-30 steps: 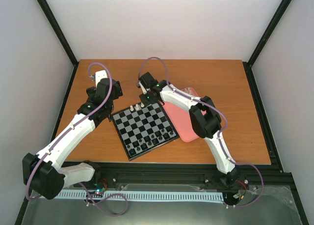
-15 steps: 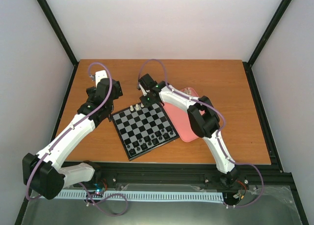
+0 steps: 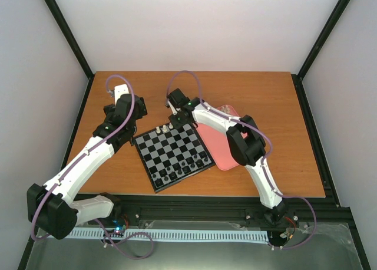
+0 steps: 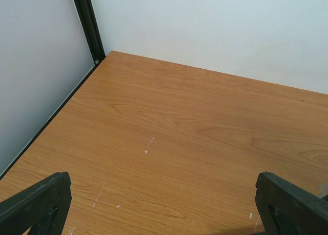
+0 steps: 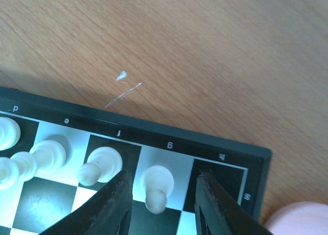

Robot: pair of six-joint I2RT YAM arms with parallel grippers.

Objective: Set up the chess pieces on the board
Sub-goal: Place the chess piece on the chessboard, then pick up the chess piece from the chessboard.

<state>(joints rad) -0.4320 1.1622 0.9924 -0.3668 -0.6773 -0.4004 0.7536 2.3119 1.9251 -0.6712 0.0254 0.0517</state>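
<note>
Your right gripper (image 5: pixel 164 179) hangs over the far edge row of the board (image 5: pixel 195 145). Its jaws are apart, one finger on either side of a white piece (image 5: pixel 156 186) standing on the g square, with a sliver of gap on both sides, so nothing is clamped. More white pieces (image 5: pixel 102 163) stand just beside it towards d. Dark pieces (image 3: pixel 185 165) sit along the board's near rows, and the pink tray (image 3: pixel 219 146) lies right against the board. Your left gripper (image 4: pixel 164 204) hovers over the wooden table (image 4: pixel 195 132) left of the board, fingers spread wide, holding nothing.
</note>
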